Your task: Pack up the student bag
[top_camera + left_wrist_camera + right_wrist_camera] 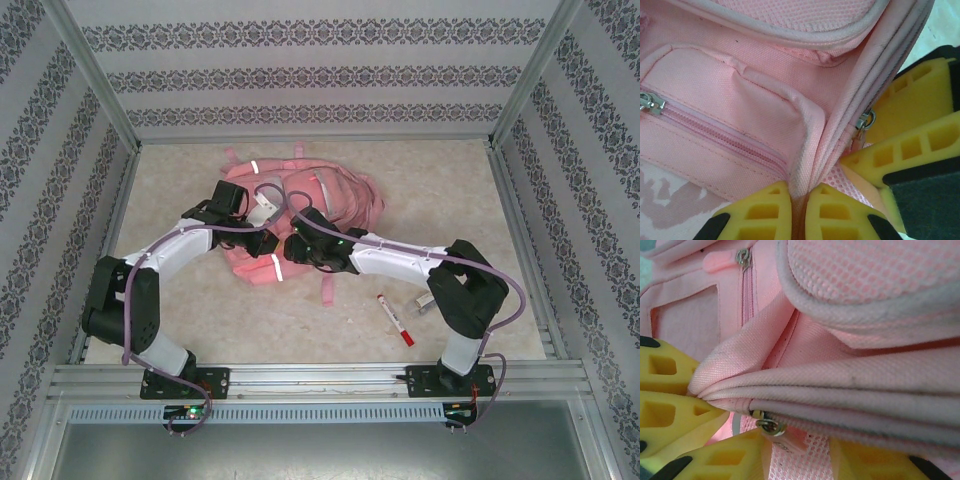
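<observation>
I see the bag (330, 200) lying mid-table on the mottled beige top (450, 180), with striped, patterned walls (300, 75) on three sides. My left gripper (797, 195) is clenched on a bag seam. My right gripper (797, 457) straddles the bag's mesh; I can't tell if it grips. A marker (395, 320) lies near the right arm.

1. The student bag (320, 200) is laid on the table (450, 180), in the middle, toward the back.
2. A pen (395, 320) is laid on the table in front of the bag and to its right, well apart.
3. The left gripper (797, 192) is set on the bag's left part, with the right gripper (800, 452) just beside it.
</observation>
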Motion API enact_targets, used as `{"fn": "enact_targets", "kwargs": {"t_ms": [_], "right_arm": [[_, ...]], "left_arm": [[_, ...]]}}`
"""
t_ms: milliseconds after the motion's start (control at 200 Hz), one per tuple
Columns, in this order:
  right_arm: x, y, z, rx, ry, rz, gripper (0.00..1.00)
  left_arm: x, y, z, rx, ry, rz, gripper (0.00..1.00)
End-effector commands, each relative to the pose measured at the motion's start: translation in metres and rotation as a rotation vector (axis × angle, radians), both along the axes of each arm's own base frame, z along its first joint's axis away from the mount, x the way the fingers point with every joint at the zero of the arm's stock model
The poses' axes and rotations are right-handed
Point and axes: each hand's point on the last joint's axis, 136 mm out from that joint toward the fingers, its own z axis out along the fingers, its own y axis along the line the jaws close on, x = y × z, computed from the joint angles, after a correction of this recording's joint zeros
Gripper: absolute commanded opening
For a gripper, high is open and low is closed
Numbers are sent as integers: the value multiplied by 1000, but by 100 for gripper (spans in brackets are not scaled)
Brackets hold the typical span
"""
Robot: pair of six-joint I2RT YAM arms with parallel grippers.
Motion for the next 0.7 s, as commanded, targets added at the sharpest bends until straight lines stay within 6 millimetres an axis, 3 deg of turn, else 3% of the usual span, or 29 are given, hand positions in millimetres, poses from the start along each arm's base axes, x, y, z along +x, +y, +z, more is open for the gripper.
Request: {"fn": "enact_targets", "kwargs": {"t_ms": [0,160,270,380,695], "right_arm": [[13,-5,27,-45,-92,-55,32],[12,-2,34,-174,-132,-43,33],[14,-7,27,-286,-143,-25,36],[12,-7,15,-293,-118,-18,29],[13,-6,16,-269,-94,-39,13]], "left_arm": [[-9,-9,14,-99,57,30,0],[-16,-10,12,-82,78,18,0],[-17,-10,16,-92,77,25,0],[-17,-10,18,-102,73,34,0],[-15,-9,16,-86,61,31,0]]}}
